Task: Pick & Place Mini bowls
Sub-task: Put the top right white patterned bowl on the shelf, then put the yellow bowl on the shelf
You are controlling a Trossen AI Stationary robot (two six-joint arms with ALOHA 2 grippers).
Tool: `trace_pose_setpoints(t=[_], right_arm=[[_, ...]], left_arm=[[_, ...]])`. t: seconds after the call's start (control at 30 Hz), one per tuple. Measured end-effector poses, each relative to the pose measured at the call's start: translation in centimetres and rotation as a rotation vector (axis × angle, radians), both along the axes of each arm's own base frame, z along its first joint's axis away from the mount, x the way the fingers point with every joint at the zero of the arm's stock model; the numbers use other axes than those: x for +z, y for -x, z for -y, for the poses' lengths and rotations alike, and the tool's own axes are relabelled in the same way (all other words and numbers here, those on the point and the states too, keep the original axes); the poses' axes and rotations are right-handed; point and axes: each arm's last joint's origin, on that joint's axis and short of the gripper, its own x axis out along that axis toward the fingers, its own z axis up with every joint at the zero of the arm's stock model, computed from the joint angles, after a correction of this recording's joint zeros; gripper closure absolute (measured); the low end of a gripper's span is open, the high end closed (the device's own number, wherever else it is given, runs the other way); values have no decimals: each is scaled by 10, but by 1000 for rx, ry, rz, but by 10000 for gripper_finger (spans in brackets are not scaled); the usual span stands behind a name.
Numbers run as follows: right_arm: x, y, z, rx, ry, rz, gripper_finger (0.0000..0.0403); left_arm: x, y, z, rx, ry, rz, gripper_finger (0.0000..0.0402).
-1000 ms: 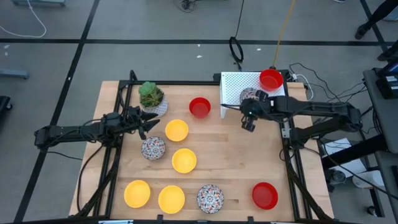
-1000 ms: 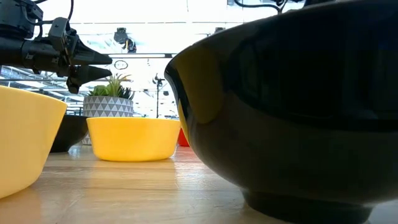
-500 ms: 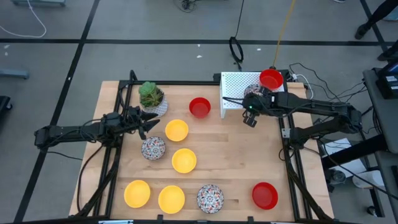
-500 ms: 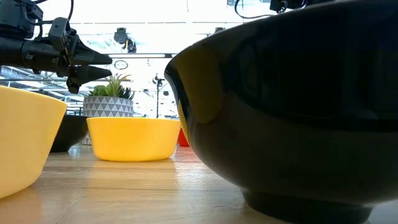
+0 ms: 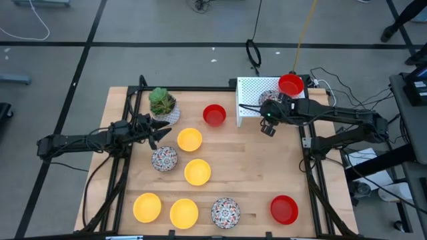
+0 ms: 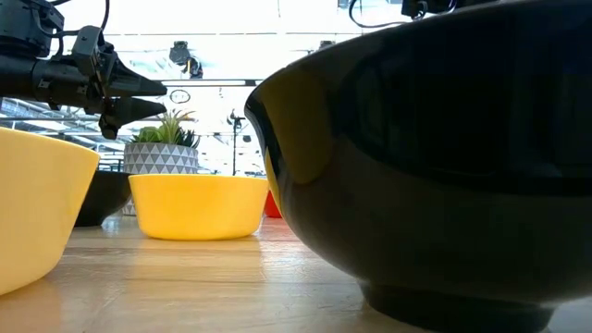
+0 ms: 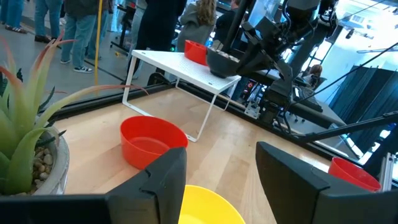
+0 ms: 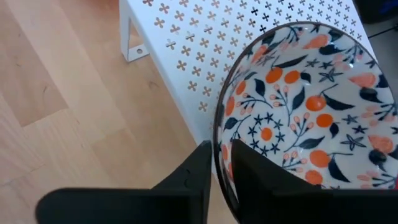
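Observation:
A patterned mini bowl, white with orange and dark-blue print, sits at the near edge of the white perforated shelf, beside a red bowl. My right gripper slants down at it, one finger on each side of its rim, a little apart. Several more mini bowls rest on the wooden table: red, yellow, patterned. My left gripper waits open and level at the table's left, beside the plant. My right gripper has one finger outside the patterned bowl's rim and one inside, slanting down from the near side. A narrow gap shows between the inside finger and the rim; whether the outside finger touches it I cannot tell. The bowl stands upright on the shelf.
A potted plant stands at the far left. More bowls line the near edge: two yellow, one patterned, one red. Bare wood lies between the shelf and the near row. People stand beyond the table.
My right gripper, with the patterned bowl at its fingers, has shifted a little toward the table's far edge, farther onto the shelf. The bowl stays upright.

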Motion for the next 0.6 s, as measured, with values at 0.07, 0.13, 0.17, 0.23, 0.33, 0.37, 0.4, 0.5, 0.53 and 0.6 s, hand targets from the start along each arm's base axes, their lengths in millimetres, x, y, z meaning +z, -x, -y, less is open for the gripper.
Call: trace_pose_setpoints(t=[0.07, 0.13, 0.17, 0.23, 0.33, 0.37, 0.4, 0.5, 0.53, 0.6], right_arm=[[0, 0, 0, 1, 1, 2, 334], [1, 1, 0, 5, 3, 0, 320], [1, 1, 0, 8, 4, 1, 312], [2, 2, -1, 10, 6, 6, 297], [5, 5, -1, 10, 9, 21, 278], [7, 7, -2, 10, 11, 29, 272], [8, 8, -2, 10, 13, 37, 267], [14, 14, -3, 9, 21, 70, 254], [16, 16, -4, 9, 25, 84, 251], [20, 19, -5, 8, 32, 116, 244]], left_arm=[[0, 0, 0, 0, 0, 0, 204], [0, 0, 0, 0, 0, 1, 204], [0, 0, 0, 0, 0, 0, 204], [0, 0, 0, 0, 0, 0, 204], [0, 0, 0, 0, 0, 0, 204], [0, 0, 0, 0, 0, 0, 204], [0, 0, 0, 0, 0, 0, 204], [0, 0, 0, 0, 0, 0, 204], [0, 0, 0, 0, 0, 0, 204], [0, 0, 0, 0, 0, 0, 204]])
